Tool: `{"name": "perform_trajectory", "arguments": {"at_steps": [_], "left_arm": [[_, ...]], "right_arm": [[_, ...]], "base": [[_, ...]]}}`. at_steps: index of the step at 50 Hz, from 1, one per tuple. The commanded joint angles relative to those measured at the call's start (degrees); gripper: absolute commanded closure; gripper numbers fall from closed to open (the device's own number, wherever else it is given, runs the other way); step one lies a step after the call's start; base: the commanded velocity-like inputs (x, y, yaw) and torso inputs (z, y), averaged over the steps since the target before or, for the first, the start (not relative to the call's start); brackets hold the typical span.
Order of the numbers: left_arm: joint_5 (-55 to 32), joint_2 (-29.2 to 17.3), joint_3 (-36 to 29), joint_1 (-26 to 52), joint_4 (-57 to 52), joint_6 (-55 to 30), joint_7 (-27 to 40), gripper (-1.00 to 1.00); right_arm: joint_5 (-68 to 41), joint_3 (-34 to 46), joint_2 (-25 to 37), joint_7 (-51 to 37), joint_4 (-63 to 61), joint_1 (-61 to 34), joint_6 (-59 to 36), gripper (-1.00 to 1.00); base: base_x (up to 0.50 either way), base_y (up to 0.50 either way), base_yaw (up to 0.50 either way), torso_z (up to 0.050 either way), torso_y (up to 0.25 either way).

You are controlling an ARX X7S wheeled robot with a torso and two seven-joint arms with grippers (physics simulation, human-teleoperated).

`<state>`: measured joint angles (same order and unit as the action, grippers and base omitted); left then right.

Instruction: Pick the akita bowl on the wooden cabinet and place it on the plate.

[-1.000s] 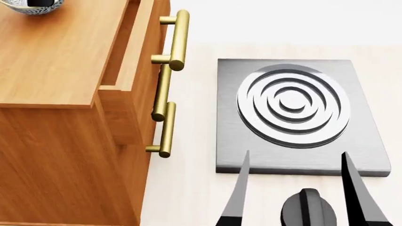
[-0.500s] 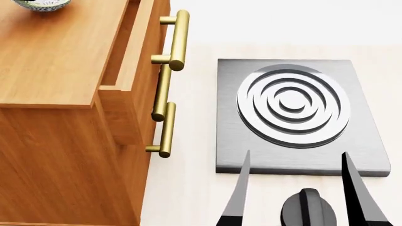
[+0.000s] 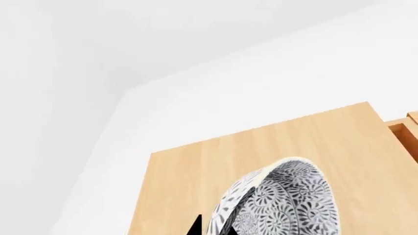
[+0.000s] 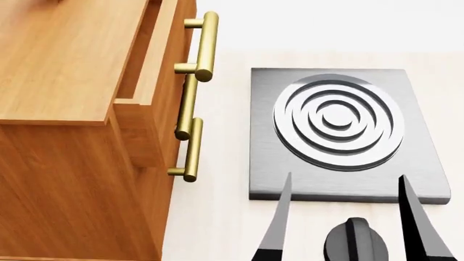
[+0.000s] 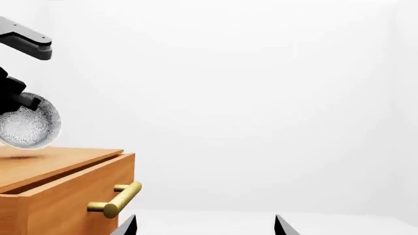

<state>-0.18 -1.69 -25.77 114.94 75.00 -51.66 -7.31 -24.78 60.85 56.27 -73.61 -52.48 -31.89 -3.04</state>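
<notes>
Left gripper (image 5: pixel 14 98): clamped on the akita bowl's rim, at the far end of the wooden cabinet (image 4: pixel 65 70).
Akita bowl (image 5: pixel 27 122): tipped on its side, lifted just clear of the cabinet top.
Brass handles (image 4: pixel 205 46): on the cabinet's drawer fronts.
Stove (image 4: pixel 340 130): beside the cabinet, on the pale floor.
Right gripper (image 4: pixel 344 217): fingers spread wide, empty, at the stove's near edge.
</notes>
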Motion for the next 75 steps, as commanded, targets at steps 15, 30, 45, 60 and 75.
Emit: {"name": "perform_trajectory", "arguments": {"at_steps": [15, 30, 45, 60, 75], "left_arm": [[-26.2, 1.7, -32.6, 5.4, -0.9, 24.6, 6.9, 1.00], [-41.3, 1.6, -49.5, 10.9, -11.4, 27.4, 5.6, 1.00], [-44.4, -2.9, -48.7, 14.7, -34.2, 18.6, 9.5, 1.00], [-47.3, -2.9, -46.5, 14.2, -40.2, 17.1, 8.6, 1.00], [-49.5, -6.1, -45.9, 13.3, -51.7, 14.6, 9.0, 1.00]], "right_arm": [[0.5, -0.3, 0.0, -0.1, -0.9, 0.1, -0.7, -1.00], [0.1, -1.0, 0.5, -0.7, -3.2, -0.6, -2.2, -1.00], [-0.3, -1.3, 2.0, -3.2, -7.3, -2.7, -5.0, -1.00], [0.2, 3.3, 3.7, -5.8, -7.2, -6.1, -2.9, -1.00], [0.1, 6.4, 4.3, -7.5, -7.3, -9.0, -2.3, -1.00]], "base": [[0.00, 0.00, 0.00, 0.000, 0.000], [0.00, 0.00, 0.00, 0.000, 0.000], [0.00, 0.00, 0.00, 0.000, 0.000], [0.00, 0.00, 0.00, 0.000, 0.000], [0.00, 0.00, 0.00, 0.000, 0.000]]}}
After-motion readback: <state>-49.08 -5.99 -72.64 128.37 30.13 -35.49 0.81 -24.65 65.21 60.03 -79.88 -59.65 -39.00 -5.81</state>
